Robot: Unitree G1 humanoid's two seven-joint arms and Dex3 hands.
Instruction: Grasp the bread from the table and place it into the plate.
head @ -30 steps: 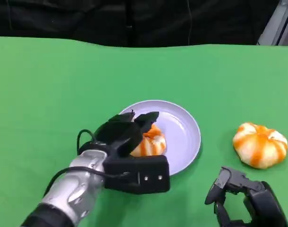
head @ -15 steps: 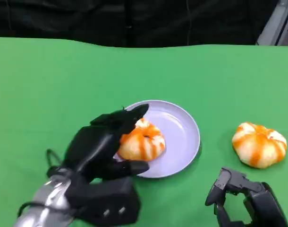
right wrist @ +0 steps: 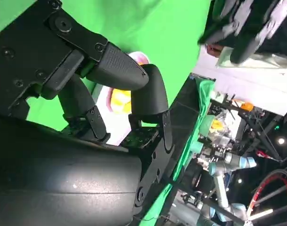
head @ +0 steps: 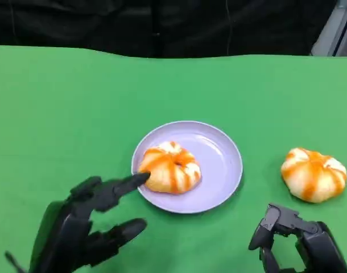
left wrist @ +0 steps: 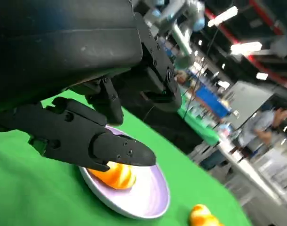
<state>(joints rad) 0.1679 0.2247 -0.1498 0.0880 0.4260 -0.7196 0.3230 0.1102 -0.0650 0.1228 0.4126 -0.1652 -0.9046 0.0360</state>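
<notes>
— Why does the black left hand [head: 85, 230] sit at the near edge of the green tabletop [head: 65, 114], fingers spread?
— It holds nothing; the round orange-striped white bread [head: 170, 168] lies on the left part of the lilac round plate [head: 219, 162], apparently delivered.
— And the second striped bun [head: 313, 174]?
— On the cloth towards the right edge, beyond the black right hand [head: 296, 242], whose fingers curl around nothing.

So the left hand [head: 85, 227] has let go of the bread [head: 170, 168] and backed off toward 7 o'clock, fingers spread now, one fingertip still over the plate [head: 219, 170] rim. A second ago it was wrapped over the bread, which now sits uncovered on the plate's 9 o'clock side.
</notes>
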